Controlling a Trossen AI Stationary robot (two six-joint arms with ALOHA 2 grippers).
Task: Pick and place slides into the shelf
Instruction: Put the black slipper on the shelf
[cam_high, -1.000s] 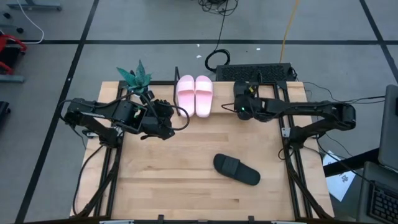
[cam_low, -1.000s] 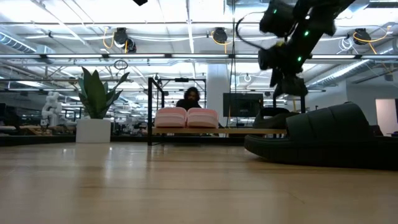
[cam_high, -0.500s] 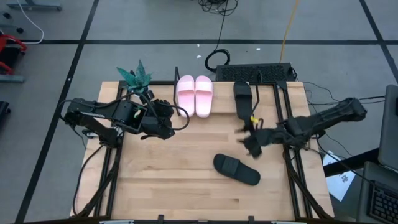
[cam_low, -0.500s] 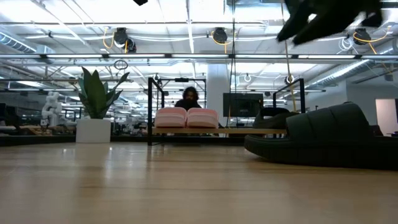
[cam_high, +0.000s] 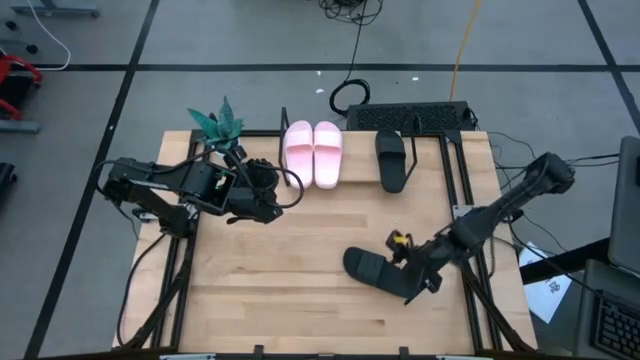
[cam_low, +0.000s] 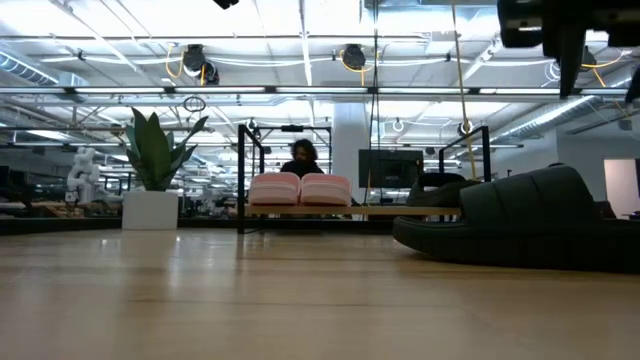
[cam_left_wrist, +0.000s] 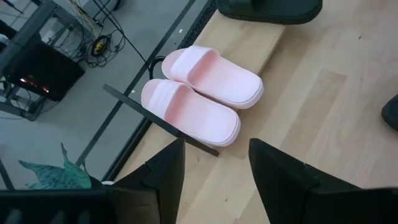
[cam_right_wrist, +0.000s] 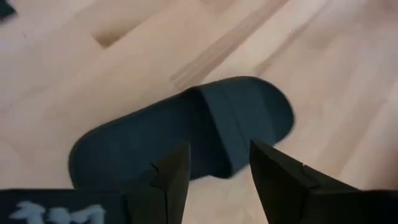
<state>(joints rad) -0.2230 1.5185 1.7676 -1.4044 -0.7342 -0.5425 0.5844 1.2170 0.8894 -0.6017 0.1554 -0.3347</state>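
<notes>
Now the right pincer (cam_high: 412, 272) hangs over the last black slide (cam_high: 380, 272), which lies flat near the front right of the worktop (cam_high: 270, 290); its fingers (cam_right_wrist: 166, 180) are spread, with the strap showing between them in the right wrist view. The pink pair (cam_high: 313, 152) and the other black slide (cam_high: 392, 158) already sit on the shelf (cam_high: 355, 175) at the back edge. The left pincer (cam_high: 272, 195) waits, spread and empty, near the shelf's left end.

The slide looks like moulded foam: probably light, a little springy, matte enough not to slip. The wide strap seems the best hold, pinched across its arch, since the sole lies flat on the wood.

There is open board between the slide and the shelf, and a free slot shows between the pink pair and the shelved black slide. The shelf's thin black end frame (cam_high: 447, 160) and the shelved slide are what to clear.
</notes>
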